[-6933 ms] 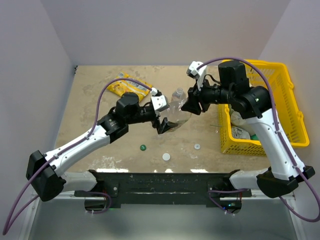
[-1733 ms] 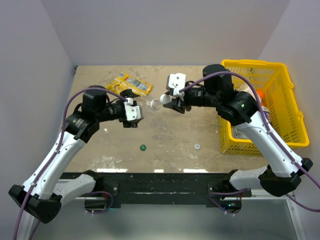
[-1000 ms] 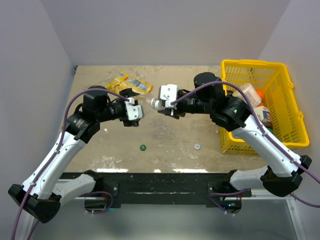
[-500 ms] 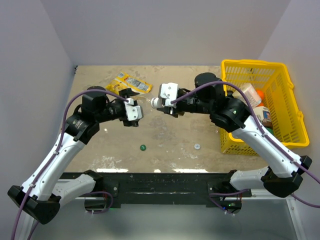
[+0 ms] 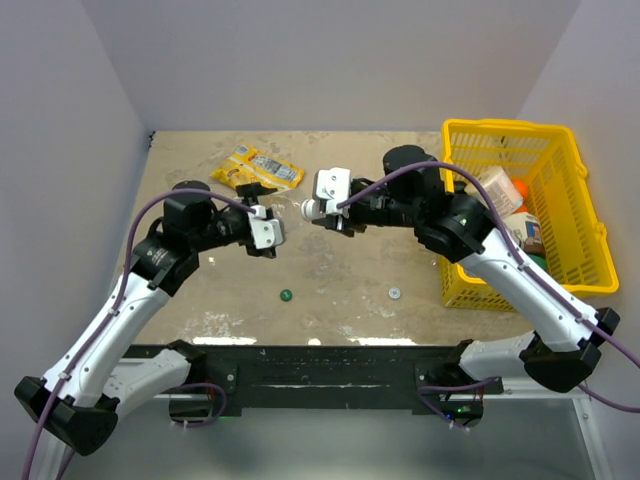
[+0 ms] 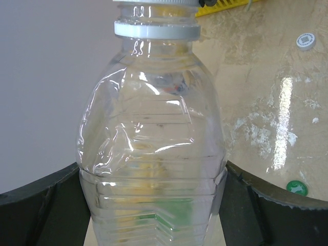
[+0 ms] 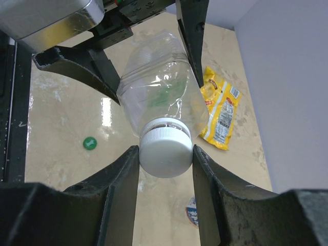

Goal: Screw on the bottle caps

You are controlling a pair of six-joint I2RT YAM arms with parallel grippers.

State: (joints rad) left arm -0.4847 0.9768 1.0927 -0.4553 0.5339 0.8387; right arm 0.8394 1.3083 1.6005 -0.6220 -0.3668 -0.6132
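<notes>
A clear bottle is held off the table, lying roughly level, with my left gripper shut around its body; black fingers press both sides. A white cap sits on the bottle's mouth, just past the neck ring. My right gripper is shut on that cap from both sides. In the top view the two grippers meet at mid-table, right gripper facing left. A dark green cap and another white cap lie loose on the table nearer the bases.
A yellow snack packet lies at the back left, beyond the held bottle. A yellow basket with bulkier containers stands at the right edge, under my right arm's elbow. Walls close in the left, back and right.
The right gripper carried the white cap leftward to the bottle's mouth and now grips it there. Over the last second both grippers have barely shifted.
</notes>
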